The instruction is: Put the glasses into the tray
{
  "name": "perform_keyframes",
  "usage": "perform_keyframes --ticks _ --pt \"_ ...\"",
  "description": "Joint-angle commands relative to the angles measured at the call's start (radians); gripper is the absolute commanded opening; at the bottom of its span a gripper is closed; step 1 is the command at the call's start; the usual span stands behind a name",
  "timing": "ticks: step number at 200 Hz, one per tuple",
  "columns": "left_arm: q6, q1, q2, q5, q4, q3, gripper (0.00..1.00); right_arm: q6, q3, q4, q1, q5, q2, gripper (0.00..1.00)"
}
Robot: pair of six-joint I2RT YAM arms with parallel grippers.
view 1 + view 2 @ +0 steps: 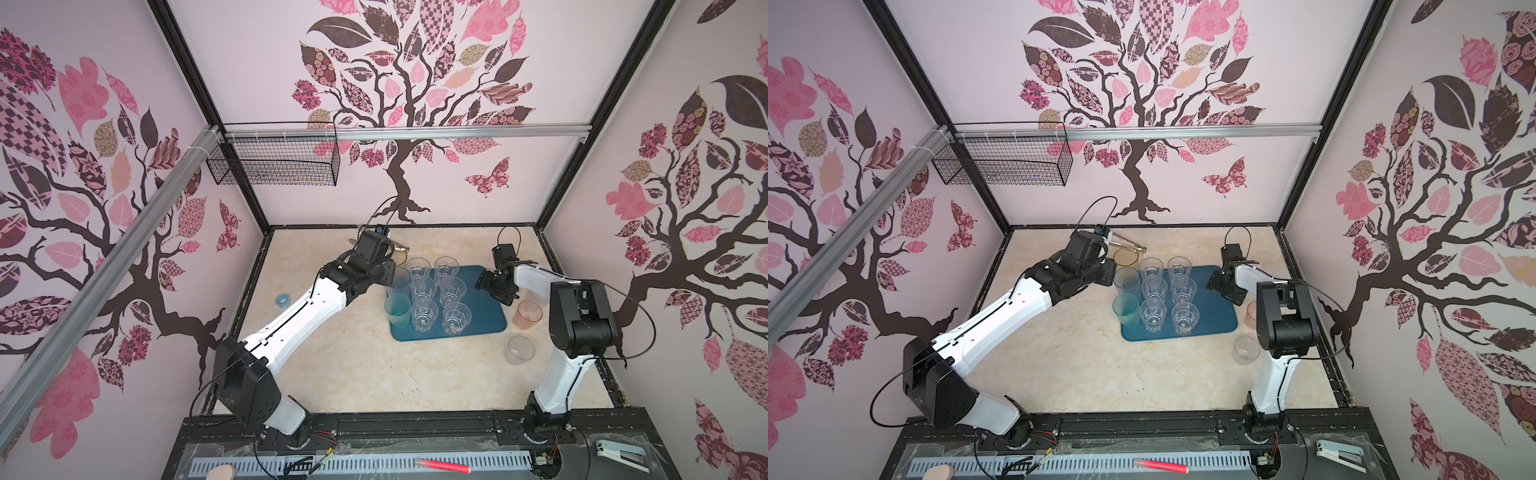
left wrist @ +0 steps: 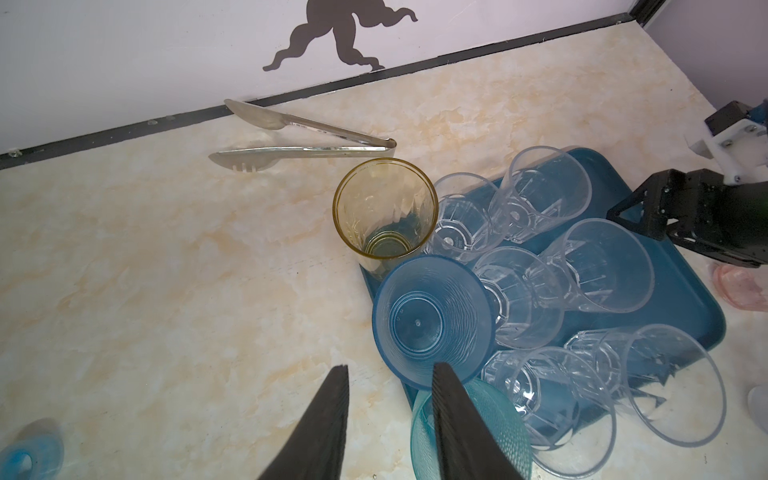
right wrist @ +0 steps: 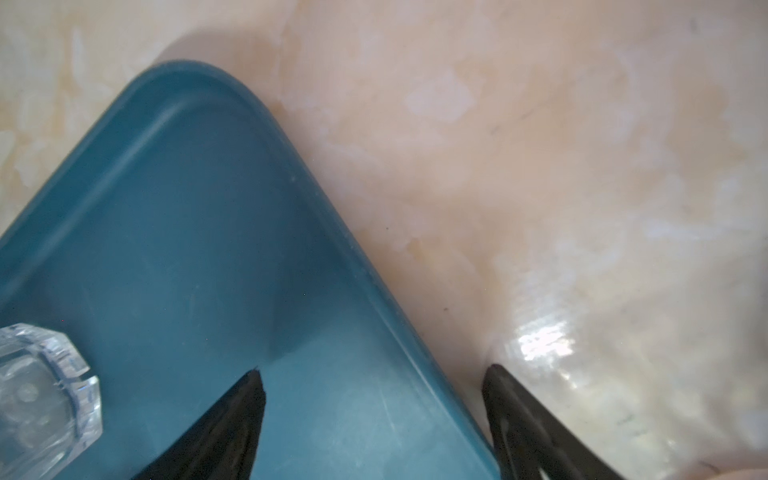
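The dark teal tray holds several clear faceted glasses in two rows. A blue glass and a teal glass stand at its left edge. An amber glass stands by its far left corner. My left gripper is open above the table beside the blue and teal glasses, with nothing between its fingers. My right gripper is open low over the tray's right rim, one finger over the tray and one over the table. Off the tray to the right stand a pink glass and a plain clear glass.
Metal tongs lie behind the amber glass near the back wall. A small blue round object sits on the table to the left. A black wire basket hangs on the rail at the back left, well above the table.
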Motion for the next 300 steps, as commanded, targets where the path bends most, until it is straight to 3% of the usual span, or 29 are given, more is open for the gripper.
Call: perform_keyframes --ticks 1,164,190,225,268,300 --pt "-0.006 0.000 -0.008 0.014 0.021 -0.007 0.37 0.036 -0.058 -0.014 0.024 -0.105 -0.003 0.84" --pt "-0.021 0.000 0.007 0.043 0.013 0.001 0.37 0.112 -0.015 -0.063 0.267 -0.146 -0.076 0.82" --pt "0.014 0.000 -0.011 0.002 -0.038 0.048 0.37 -0.036 0.124 -0.239 0.235 -0.065 -0.130 0.84" --pt "0.064 0.002 -0.017 -0.031 -0.058 0.085 0.41 -0.137 0.165 -0.378 0.118 -0.008 -0.303 0.84" --pt "-0.029 -0.006 -0.013 0.127 0.024 0.020 0.44 -0.196 0.170 -0.451 0.013 0.108 -0.432 0.83" --pt "-0.022 -0.055 0.004 0.147 0.049 0.004 0.45 -0.178 0.127 -0.440 -0.064 0.144 -0.465 0.81"
